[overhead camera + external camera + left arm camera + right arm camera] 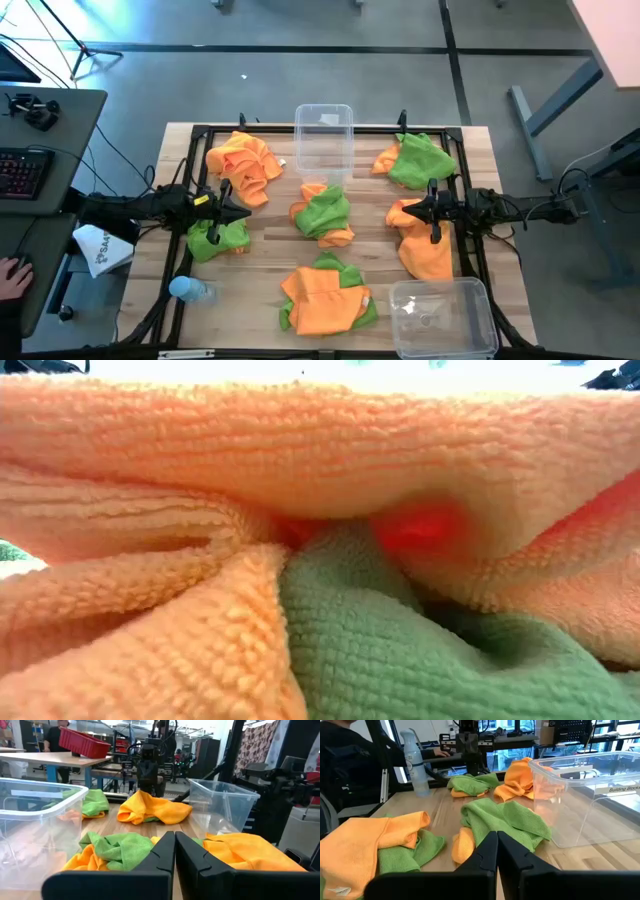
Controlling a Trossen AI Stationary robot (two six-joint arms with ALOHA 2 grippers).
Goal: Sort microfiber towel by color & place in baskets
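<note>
- Wooden tabletop [270, 225] framed by a black rail, with a grey floor around it; a desk with a keyboard [22, 172] stands past the left edge, where a person's hand [12, 275] rests.
- Left claw [243, 213]: fingers pressed together and holding nothing, poised over the tabletop at its left side, directly beside a small green towel [218, 240] with an orange fold.
- Right claw [402, 210]: fingers likewise closed and empty, poised at the right side over the far edge of a large orange towel [422, 240].
- Left heap: an orange pile [243, 165] lies beyond the left claw, toward the far rail.
- Centre heap: a green-and-orange bunch [323, 213] lies between the two claws, just in front of the far basket.
- Far right heap: a green towel on orange [416, 158] lies by the far rail.
- Near heap: an orange towel over green [326, 296] lies at the near edge, filling the low view.
- Far basket [323, 140]: clear tub at the middle of the far rail, with no towels in it.
- Near basket [441, 318]: clear tub at the near right corner, also holding no towels.
- Blue-capped bottle [190, 290] stands at the near left corner; a white paper bag [100, 250] sits just off the left rail.
</note>
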